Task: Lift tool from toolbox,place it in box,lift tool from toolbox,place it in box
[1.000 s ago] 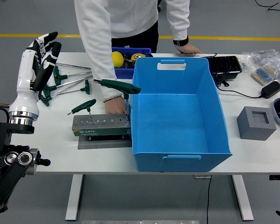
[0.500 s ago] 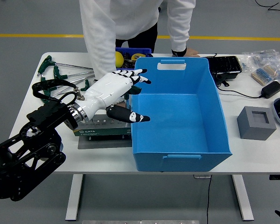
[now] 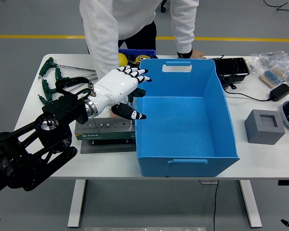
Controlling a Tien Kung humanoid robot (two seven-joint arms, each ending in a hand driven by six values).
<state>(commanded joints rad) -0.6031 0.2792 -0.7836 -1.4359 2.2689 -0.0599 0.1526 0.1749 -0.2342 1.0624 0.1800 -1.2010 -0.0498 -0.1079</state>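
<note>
White and black, the left hand (image 3: 121,91) hangs just beside the left wall of the blue box (image 3: 221,132), above the right end of the grey tool holder (image 3: 104,131). Its fingers (image 3: 136,73) are spread and point toward the box, the thumb sticks out lower down, and a green tool handle shows between fingers and thumb, but the hand reads as open and empty.

Directly under and behind the hand, by the box's left wall, a green-handled tool stands in the holder, partly hidden by the hand. The holder's long axis runs left to right, ending against the box's left wall.

Further left of the box, well apart from it, several green T-handle tools (image 3: 52,82) lie on the white table (image 3: 33,103) with their shafts pointing toward the box.

At the box's far side a person in a white sleeve (image 3: 102,38) leans over the table; that arm drops behind the robot hand, so what its hand does is hidden.

Judging by this, the next grasp is downward and slightly back from the palm, and the carry into the box is a short move rightward over the wall. The left arm is the only robot arm in view, apart from a fingertip of the right hand at the bottom right corner.
</note>
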